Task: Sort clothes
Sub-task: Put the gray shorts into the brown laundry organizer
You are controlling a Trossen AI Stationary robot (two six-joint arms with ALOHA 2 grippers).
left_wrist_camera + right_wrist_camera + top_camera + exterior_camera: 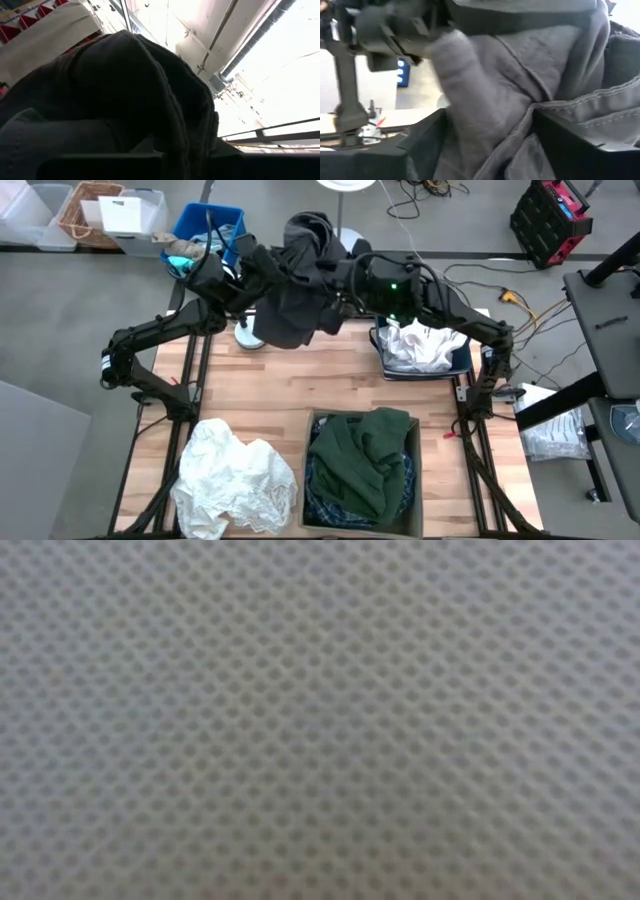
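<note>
A charcoal grey garment hangs bunched between my two grippers above the table's far edge. My left gripper is shut on it from the left, and in its wrist view the dark cloth covers the fingers. My right gripper stands open at the garment's right side, with grey folds between its fingers. A heap of white clothes lies on the table's near left. A dark green garment lies on top in a box. Mesh cloth fills the low view. My left gripper holds the charcoal garment's upper left part. The cloth itself drapes over the fingers and hides the place of contact. The garment hangs slack below the gripper in several folds, lifted clear of the table. My right gripper has the garment's grey folds lying loose between its open fingers and against their inner sides, with no pinch. The fingers come at the cloth about level, from the table's right side.
The box stands at the near middle. A bin with white clothes stands at the right. A blue bin, a wicker basket and clear tubs stand beyond the far left. A white round object sits under the garment.
</note>
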